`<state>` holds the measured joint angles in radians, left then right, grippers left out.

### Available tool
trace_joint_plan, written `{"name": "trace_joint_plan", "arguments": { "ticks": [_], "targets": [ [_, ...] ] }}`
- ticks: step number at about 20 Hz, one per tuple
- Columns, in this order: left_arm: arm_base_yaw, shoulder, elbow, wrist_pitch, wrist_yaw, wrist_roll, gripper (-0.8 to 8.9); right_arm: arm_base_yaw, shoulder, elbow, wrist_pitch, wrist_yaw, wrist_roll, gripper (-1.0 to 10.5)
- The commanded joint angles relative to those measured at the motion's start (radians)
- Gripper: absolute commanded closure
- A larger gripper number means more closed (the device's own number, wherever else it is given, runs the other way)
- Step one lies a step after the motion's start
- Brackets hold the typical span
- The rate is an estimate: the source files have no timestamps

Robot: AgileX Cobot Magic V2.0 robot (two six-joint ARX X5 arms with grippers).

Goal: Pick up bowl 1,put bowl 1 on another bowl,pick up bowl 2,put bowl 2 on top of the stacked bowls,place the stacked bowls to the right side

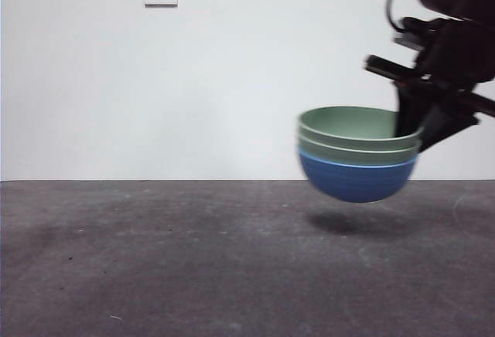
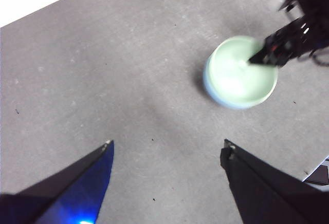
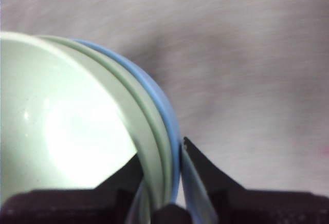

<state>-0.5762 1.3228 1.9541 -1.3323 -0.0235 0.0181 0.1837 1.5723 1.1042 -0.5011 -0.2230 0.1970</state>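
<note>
Stacked bowls up in the air, right side of the table

The stacked bowls [image 1: 357, 155] hang clear above the grey table [image 1: 193, 267], tilted a bit. The right gripper [image 3: 172, 180] is pinching their rim, one jaw inside, one outside. The left gripper [image 2: 167, 149] is spread wide, well apart from them.
</note>
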Motion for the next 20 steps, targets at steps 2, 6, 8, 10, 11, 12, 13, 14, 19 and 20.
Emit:
{"name": "trace_joint_plan", "arguments": {
  "ticks": [2, 6, 8, 10, 11, 12, 13, 14, 19, 20],
  "targets": [
    [0.000, 0.000, -0.002, -0.001, 0.003, 0.008, 4.59, -0.076, 0.012, -0.002, 0.017, -0.006, -0.022, 9.6],
    [0.000, 0.000, -0.002, -0.001, 0.004, 0.008, 4.59, -0.129, 0.069, -0.002, 0.009, -0.006, -0.034, 9.6],
    [0.000, 0.000, -0.002, -0.003, 0.005, 0.004, 4.59, -0.132, 0.093, -0.002, 0.010, -0.007, -0.035, 9.6],
    [0.000, 0.000, -0.002, -0.004, 0.005, 0.001, 4.59, -0.132, 0.111, -0.002, 0.010, -0.007, -0.047, 9.6],
    [0.000, 0.000, -0.002, -0.004, 0.005, 0.001, 4.59, -0.131, 0.121, -0.002, 0.007, -0.007, -0.049, 9.6],
    [0.000, 0.000, -0.002, -0.004, 0.005, 0.001, 4.59, -0.131, 0.132, -0.002, 0.003, -0.007, -0.050, 9.6],
    [0.000, 0.000, -0.002, -0.005, 0.005, 0.001, 4.59, -0.131, 0.142, -0.002, -0.003, -0.006, -0.051, 9.6],
    [0.000, 0.000, -0.002, -0.007, 0.005, 0.001, 4.59, -0.131, 0.151, -0.002, -0.006, -0.006, -0.056, 9.6],
    [0.000, 0.000, -0.002, -0.012, 0.004, 0.001, 4.59, -0.131, 0.157, -0.002, -0.010, -0.013, -0.064, 8.1],
    [0.000, 0.000, -0.002, -0.011, 0.004, 0.002, 4.59, -0.131, 0.157, -0.002, -0.011, -0.015, -0.064, 7.5]
  ]
}}
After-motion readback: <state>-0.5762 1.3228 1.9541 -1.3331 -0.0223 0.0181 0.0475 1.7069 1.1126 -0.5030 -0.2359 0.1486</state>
